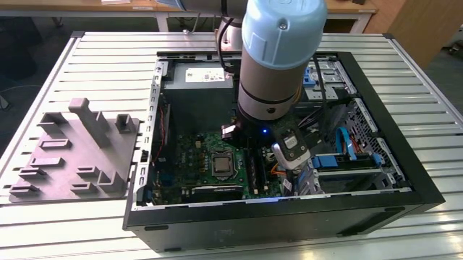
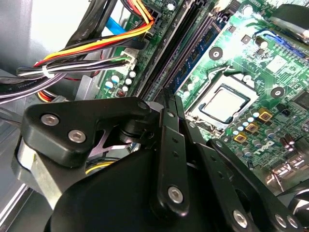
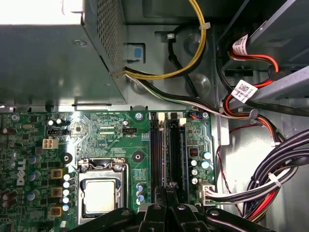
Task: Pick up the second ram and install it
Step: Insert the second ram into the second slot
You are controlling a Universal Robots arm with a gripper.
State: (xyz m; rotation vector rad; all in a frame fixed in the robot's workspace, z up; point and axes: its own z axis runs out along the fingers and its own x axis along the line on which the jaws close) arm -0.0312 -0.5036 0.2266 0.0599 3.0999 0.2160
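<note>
Table: bears the computer case and, just beside it on the exterior view's left, the fixture block.
Computer case: lies on its side, open face up (one long wall toward the exterior camera).
Motherboard: flat on the case floor, toward the exterior view's left.
Power supply: in the case's far end, behind the motherboard.
Processor socket: on the motherboard, the memory slots beside it on the exterior view's right.
Drive bays: in the case, at the exterior view's right.
Cable bundle: beyond the board's edge, on the memory-slot side.
Arm: reaches down into the case.
Gripper: over the memory slots, near the socket.
</note>
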